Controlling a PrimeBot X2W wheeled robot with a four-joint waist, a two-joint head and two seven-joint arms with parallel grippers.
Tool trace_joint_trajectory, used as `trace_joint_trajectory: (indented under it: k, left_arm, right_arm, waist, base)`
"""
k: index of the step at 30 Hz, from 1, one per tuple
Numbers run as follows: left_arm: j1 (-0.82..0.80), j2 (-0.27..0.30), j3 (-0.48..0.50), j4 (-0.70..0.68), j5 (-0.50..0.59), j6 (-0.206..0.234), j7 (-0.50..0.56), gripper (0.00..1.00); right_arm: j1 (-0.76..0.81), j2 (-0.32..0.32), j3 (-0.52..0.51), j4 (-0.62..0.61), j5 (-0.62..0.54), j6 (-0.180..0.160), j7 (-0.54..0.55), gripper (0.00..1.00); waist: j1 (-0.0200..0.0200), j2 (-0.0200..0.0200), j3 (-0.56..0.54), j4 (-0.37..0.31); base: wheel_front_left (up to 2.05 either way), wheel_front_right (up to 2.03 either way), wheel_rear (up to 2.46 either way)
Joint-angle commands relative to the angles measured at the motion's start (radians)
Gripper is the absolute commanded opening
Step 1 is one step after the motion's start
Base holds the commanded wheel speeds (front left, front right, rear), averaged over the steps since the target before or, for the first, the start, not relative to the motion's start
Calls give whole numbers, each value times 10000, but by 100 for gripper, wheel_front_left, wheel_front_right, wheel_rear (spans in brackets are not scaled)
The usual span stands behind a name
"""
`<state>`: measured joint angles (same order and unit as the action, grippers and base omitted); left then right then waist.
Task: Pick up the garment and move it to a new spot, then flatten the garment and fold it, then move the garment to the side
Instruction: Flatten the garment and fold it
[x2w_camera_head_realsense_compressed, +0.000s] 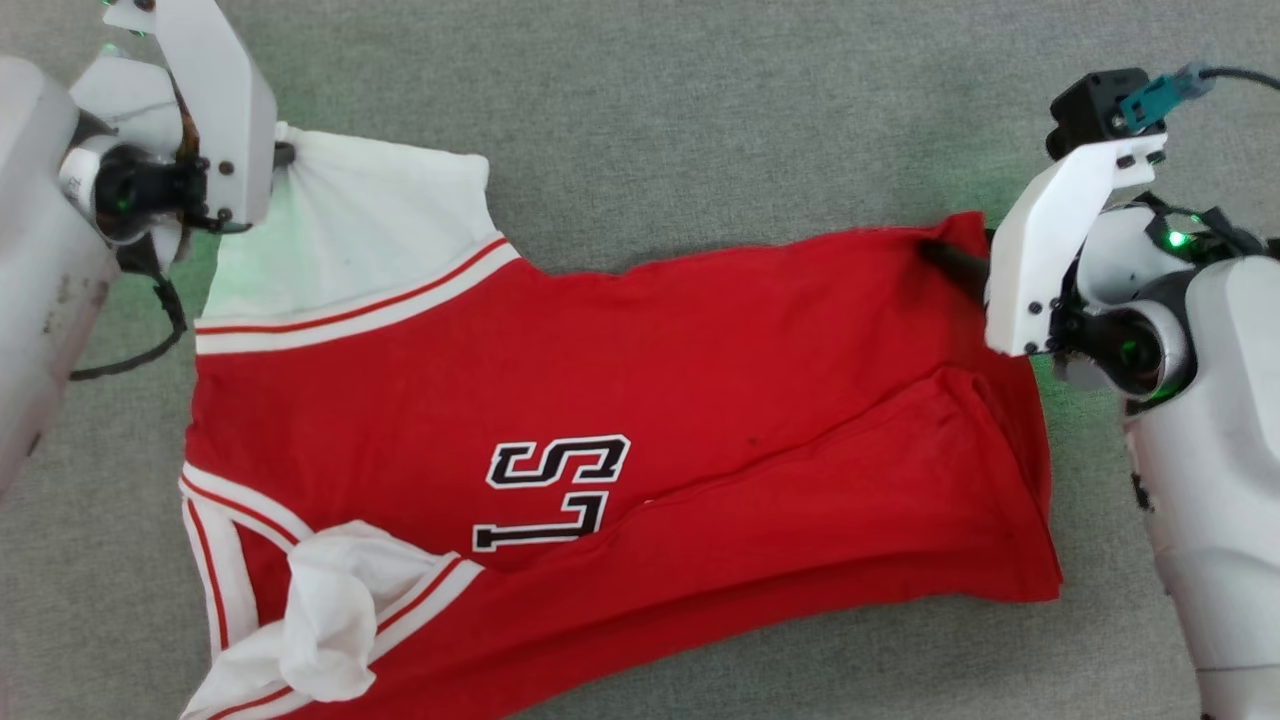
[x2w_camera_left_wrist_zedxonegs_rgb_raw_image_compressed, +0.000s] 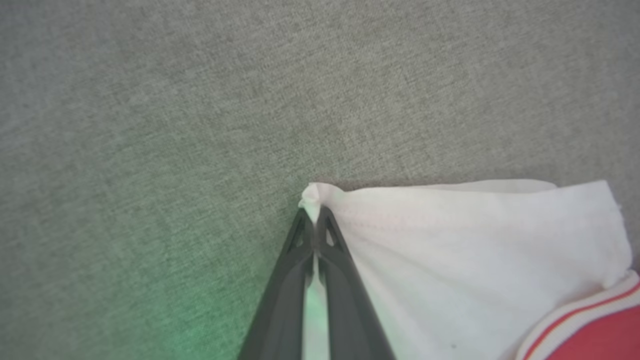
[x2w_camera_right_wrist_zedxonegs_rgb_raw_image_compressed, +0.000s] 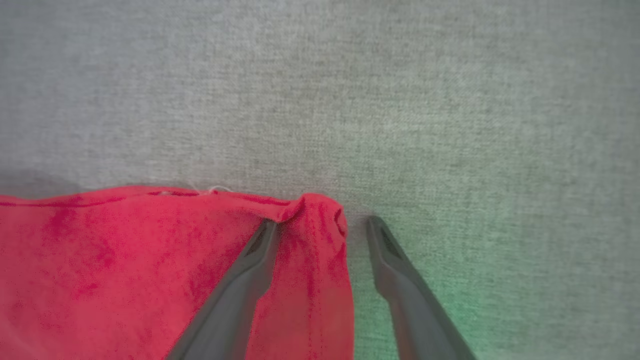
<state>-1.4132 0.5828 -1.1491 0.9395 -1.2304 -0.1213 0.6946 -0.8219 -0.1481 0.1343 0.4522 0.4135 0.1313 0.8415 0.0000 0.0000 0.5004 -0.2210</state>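
The only writing that can be read is the black, white-outlined letters "LS" (x2w_camera_head_realsense_compressed: 555, 490) on the red chest of the garment (x2w_camera_head_realsense_compressed: 620, 360). They lie sideways in the head view, roughly midway between the two claws and nearer the robot than either. Any lettering beyond them is covered by a red fold (x2w_camera_head_realsense_compressed: 800, 500) that runs from beside the letters up toward the right claw (x2w_camera_head_realsense_compressed: 940, 255). The garment lies on the grey cloth-covered desk (x2w_camera_head_realsense_compressed: 640, 100), reaching from one claw to the other. The left claw (x2w_camera_head_realsense_compressed: 283, 153) is closed tight on the tip of a white sleeve (x2w_camera_head_realsense_compressed: 370, 220). In the left wrist view its fingers (x2w_camera_left_wrist_zedxonegs_rgb_raw_image_compressed: 287, 285) meet, a nub of white cloth pokes out past their tips, and the striped trim (x2w_camera_left_wrist_zedxonegs_rgb_raw_image_compressed: 575, 315) lies off to that claw's right. The right claw is spread wide and grips nothing. In the right wrist view one finger (x2w_camera_right_wrist_zedxonegs_rgb_raw_image_compressed: 240, 290) rests on the red hem corner (x2w_camera_right_wrist_zedxonegs_rgb_raw_image_compressed: 320, 220), and the other lies on bare desk just beside it. In the head view white brackets (x2w_camera_head_realsense_compressed: 1040, 250) hide most of both claws, so a single dark finger of the right one shows. A second sleeve (x2w_camera_head_realsense_compressed: 330, 610) lies crumpled on the robot's side of the left claw, and the frame cuts off the garment's edge there.
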Motion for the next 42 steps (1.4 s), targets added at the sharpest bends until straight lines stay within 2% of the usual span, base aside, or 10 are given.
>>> trace_joint_trajectory:
  k: [1,5,13,22,30,36,42]
  left_arm:
    - [701,-99,-239,186,73,-11,84,0]
    - [620,-176,-177,274,-13,-57,-113,0]
    - [433,-272,-70,53,-243,-88,-455,0]
    - [429,86,14,-852,-588,-95,-705,0]
    - [759,460,-13,-1857,-683,-79,-780,0]
    - [1370,1084,-91,-3544,-702,524,-785,0]
    - [2363,2310,-146,-6493,-739,1703,-909,0]
  right_arm:
    - [311,55,244,591,12,-13,210,0]
    - [49,-106,347,982,35,-15,10,0]
    - [-78,-633,587,1013,43,-17,-891,0]
    - [268,-1358,1092,525,182,-17,-1577,0]
    - [860,-2043,1393,-291,560,-17,-1499,0]
    - [1772,-2623,1237,-1398,824,-17,-1114,0]
    - [3147,-3017,720,-2635,972,-15,-691,0]
  waist:
    - [0,0,-26,27]
    - [0,0,-129,93]
    - [0,0,-805,398]
    - [0,0,-1934,964]
    - [0,0,-2822,1442]
    - [0,0,-3192,1747]
    - [0,0,-3415,1942]
  base:
    - [0,0,0]
    - [0,0,0]
    - [0,0,0]
    - [0,0,0]
    - [0,0,0]
    - [0,0,0]
    - [0,0,0]
